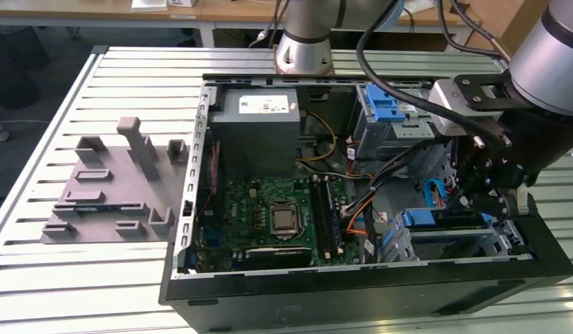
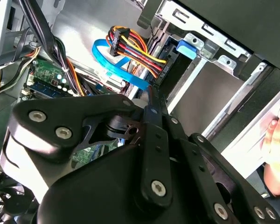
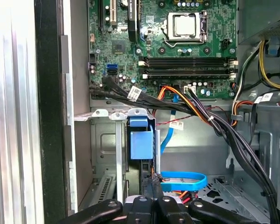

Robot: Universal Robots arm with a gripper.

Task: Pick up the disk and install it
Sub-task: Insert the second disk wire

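The disk sits edge-on in the metal drive cage (image 3: 107,140) at the case's front corner. Its blue carrier shows in the exterior view (image 1: 444,218) and in the first wrist view (image 3: 141,139). My gripper (image 1: 486,198) hangs inside the case right beside that cage. In both wrist views its black fingers (image 3: 154,184) meet tip to tip with nothing visible between them (image 2: 151,100), the tips close against the disk's rear edge. A blue flat data cable (image 2: 116,65) and a bundle of coloured power wires (image 2: 130,44) lie just past the fingertips.
The open computer case (image 1: 360,278) lies on a slatted metal table (image 1: 128,76). Inside are the motherboard (image 1: 267,216), a grey power-supply box (image 1: 258,132) and black cable bundles (image 3: 214,121). A grey fixture (image 1: 110,188) stands at the exterior view's left. A person's hand (image 2: 276,140) rests outside the case.
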